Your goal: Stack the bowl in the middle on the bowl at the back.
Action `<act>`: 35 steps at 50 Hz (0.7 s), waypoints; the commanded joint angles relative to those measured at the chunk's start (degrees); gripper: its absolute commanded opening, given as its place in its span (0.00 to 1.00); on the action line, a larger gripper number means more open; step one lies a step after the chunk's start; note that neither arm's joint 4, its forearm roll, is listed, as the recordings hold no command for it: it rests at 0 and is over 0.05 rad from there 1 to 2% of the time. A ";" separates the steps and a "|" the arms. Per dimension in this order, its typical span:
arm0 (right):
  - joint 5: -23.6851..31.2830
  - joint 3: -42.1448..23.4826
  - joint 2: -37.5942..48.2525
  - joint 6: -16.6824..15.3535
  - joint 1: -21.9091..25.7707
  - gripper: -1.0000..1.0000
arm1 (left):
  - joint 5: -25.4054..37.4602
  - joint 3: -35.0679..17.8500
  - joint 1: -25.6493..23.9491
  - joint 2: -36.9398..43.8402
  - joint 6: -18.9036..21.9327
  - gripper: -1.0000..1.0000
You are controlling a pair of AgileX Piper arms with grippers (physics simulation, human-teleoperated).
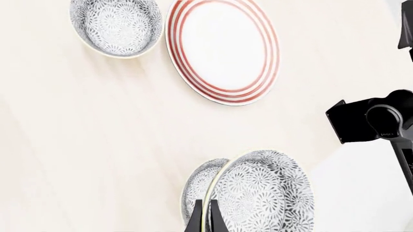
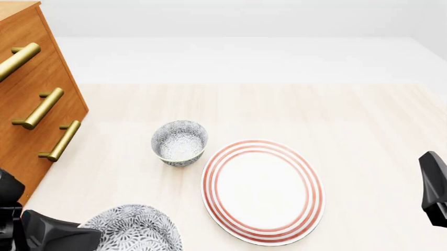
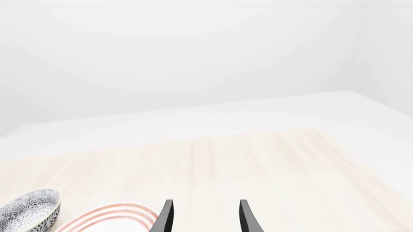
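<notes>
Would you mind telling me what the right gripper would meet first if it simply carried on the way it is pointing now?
Probably nothing: ahead of the right gripper lies only bare table. The plate sits off to one side. Depth is hard to judge.

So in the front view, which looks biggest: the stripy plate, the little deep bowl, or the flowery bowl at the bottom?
1. Red-ringed plate, clearly the largest.
2. Wide flowery bowl, held by the left gripper. It is partly cut off and nearer the camera, so its rank over the next is unsure.
3. Deep bowl.
</notes>
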 commanded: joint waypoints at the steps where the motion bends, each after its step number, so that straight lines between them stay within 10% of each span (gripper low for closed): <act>1: -0.11 0.06 -0.01 0.27 -0.09 1.00 | -1.55 4.00 0.03 -1.19 -0.28 0.00; 19: -0.14 0.12 0.00 0.61 -0.10 1.00 | -4.41 7.98 -0.38 -1.36 -1.76 0.00; 20: -0.14 0.11 0.00 0.63 -0.10 1.00 | -4.16 8.09 -0.11 -1.52 -1.48 1.00; 35: -0.13 0.07 -0.01 0.60 -0.05 1.00 | -4.06 7.95 -0.51 -1.57 -2.07 1.00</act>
